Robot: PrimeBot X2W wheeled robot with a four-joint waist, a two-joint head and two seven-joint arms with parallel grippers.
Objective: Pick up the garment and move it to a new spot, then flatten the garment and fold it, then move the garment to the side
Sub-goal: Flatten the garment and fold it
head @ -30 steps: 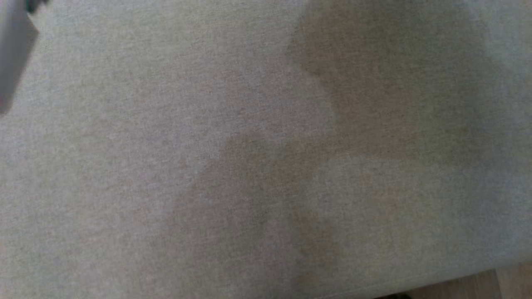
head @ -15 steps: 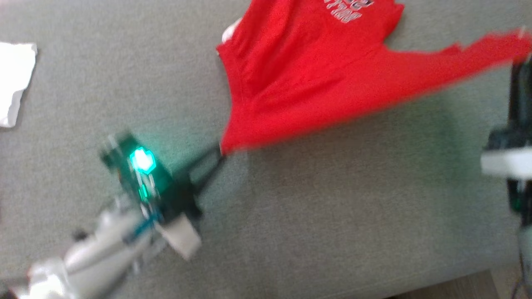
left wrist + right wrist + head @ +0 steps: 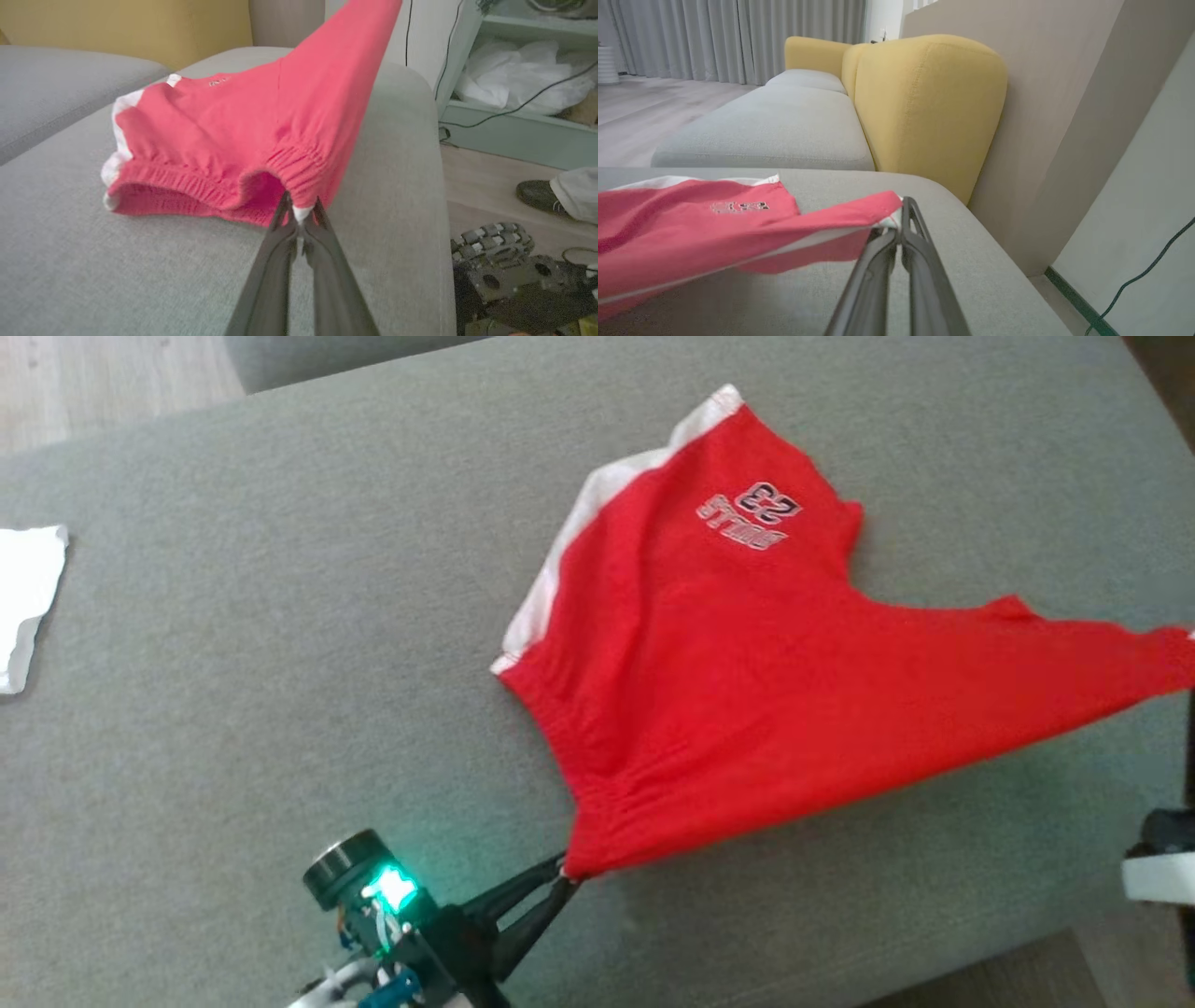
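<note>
I see the grey sofa cushion [image 3: 280,663] across most of the head view, with a yellow backrest [image 3: 924,107] behind it in the right wrist view. The red garment [image 3: 747,691], shorts with white trim and a printed number, lies partly on the cushion and is stretched between my two arms, its right end lifted clear of the fabric. My left arm comes in from the bottom edge, low over the cushion, angled up and to the right, a green light [image 3: 392,889] glowing on its wrist. The left gripper [image 3: 563,875] has its fingers [image 3: 271,270] pressed together on the elastic waistband corner. The right gripper [image 3: 901,224] sits at the far right edge, its fingers [image 3: 873,280] pinching the opposite corner. A white cloth [image 3: 28,597] lies well apart at the left.
</note>
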